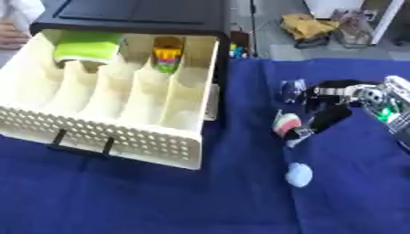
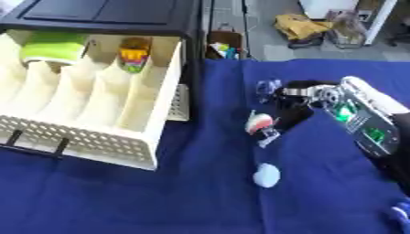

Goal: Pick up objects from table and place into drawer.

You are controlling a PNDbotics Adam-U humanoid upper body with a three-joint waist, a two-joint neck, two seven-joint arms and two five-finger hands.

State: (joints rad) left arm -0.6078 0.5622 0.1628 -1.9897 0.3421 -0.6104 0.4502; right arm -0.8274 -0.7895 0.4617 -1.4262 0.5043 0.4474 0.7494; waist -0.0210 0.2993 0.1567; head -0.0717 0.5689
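The cream drawer (image 1: 120, 137) stands pulled out of a black cabinet (image 1: 136, 16) at the left and is split into lengthwise lanes. At its back lie a green bundle (image 1: 86, 45) and a small multicoloured item (image 1: 166, 57). On the blue cloth lie a small white and red object (image 1: 284, 124) and, nearer me, a pale blue round object (image 1: 299, 174). My right hand (image 2: 298, 103) comes in from the right, black with a silver wrist, and its tip reaches the white and red object. A small clear bluish thing (image 2: 267, 89) sits just beyond the hand. My left hand is out of sight.
The blue cloth (image 1: 160, 196) covers the table. A blue and white thing (image 2: 400, 212) shows at the lower right corner. Beyond the table's far edge, bags and clutter (image 1: 308, 25) lie on the floor.
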